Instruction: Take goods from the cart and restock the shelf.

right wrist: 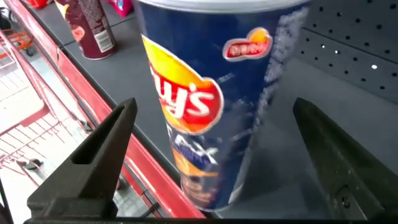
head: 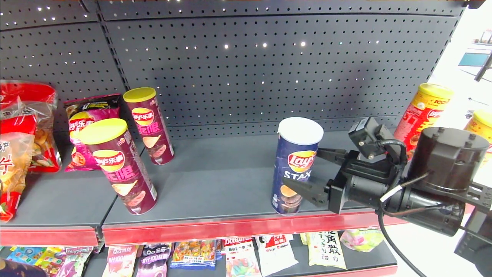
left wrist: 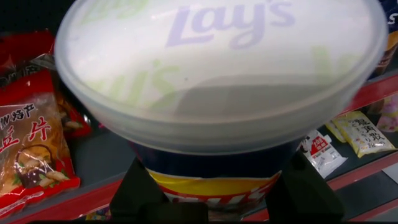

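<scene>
Between left jaws, white-lidded blue can (left wrist: 217,93)

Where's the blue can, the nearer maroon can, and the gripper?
Blue can (head: 293,180): head view, its label.
Nearer maroon can (head: 117,167): head view, its label.
Right gripper (head: 301,166): head view, between its fingertips.

Head and right wrist views share the blue can (head: 294,169).

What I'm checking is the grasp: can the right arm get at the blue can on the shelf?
Probably yes. The right gripper is open with its fingers flanking the blue can, upright near the shelf edge, nothing between. The left gripper holds a second can.
</scene>
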### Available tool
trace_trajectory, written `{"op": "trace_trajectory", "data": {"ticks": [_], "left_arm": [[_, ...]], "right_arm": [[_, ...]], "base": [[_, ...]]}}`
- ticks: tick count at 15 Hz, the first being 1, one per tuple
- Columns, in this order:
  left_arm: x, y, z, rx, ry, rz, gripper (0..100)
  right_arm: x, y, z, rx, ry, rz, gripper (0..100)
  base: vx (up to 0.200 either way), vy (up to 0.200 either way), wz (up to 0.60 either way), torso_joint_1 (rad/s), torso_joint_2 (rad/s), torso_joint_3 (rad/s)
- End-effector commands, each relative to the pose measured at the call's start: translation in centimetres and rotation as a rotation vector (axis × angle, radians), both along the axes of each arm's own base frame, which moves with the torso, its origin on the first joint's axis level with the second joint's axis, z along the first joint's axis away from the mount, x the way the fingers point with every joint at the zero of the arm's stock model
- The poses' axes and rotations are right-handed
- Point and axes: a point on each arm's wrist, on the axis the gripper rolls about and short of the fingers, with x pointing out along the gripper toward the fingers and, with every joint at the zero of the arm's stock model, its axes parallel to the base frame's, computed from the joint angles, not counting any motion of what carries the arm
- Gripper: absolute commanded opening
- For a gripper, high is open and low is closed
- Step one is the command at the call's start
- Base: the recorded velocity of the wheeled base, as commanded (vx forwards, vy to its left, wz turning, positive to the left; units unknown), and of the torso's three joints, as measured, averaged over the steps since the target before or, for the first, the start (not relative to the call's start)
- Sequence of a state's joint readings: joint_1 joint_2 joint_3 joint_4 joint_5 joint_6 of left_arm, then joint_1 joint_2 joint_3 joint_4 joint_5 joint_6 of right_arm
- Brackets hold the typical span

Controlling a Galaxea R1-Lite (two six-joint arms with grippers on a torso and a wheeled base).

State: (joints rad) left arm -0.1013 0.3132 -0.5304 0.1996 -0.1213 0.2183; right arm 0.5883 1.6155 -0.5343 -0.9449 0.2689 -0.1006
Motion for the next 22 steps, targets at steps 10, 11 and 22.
{"op": "trace_trajectory", "data": {"ticks": [10, 11, 22], "left_arm": [[0.3, -0.1, 0.0, 0.001, 0.018, -0.009, 0], [0.4, -0.1, -0.3, 0.001, 0.027, -0.009, 0], [2.0, -0.4, -0.4, -0.074, 0.075, -0.102, 0]], "right_arm": [[-7.2, -5.1, -0.3, 0.013, -0.028, -0.011, 100], [-9.2, -7.2, -0.3, 0.032, -0.060, -0.071, 100], [-25.3, -14.5, -0.5, 0.026, -0.044, -0.741, 100]], "base": [[0.000, 0.000, 0.00, 0.000, 0.00, 0.000], [0.000, 0.000, 0.00, 0.000, 0.00, 0.000], [0.000, 0.000, 0.00, 0.000, 0.00, 0.000]]}}
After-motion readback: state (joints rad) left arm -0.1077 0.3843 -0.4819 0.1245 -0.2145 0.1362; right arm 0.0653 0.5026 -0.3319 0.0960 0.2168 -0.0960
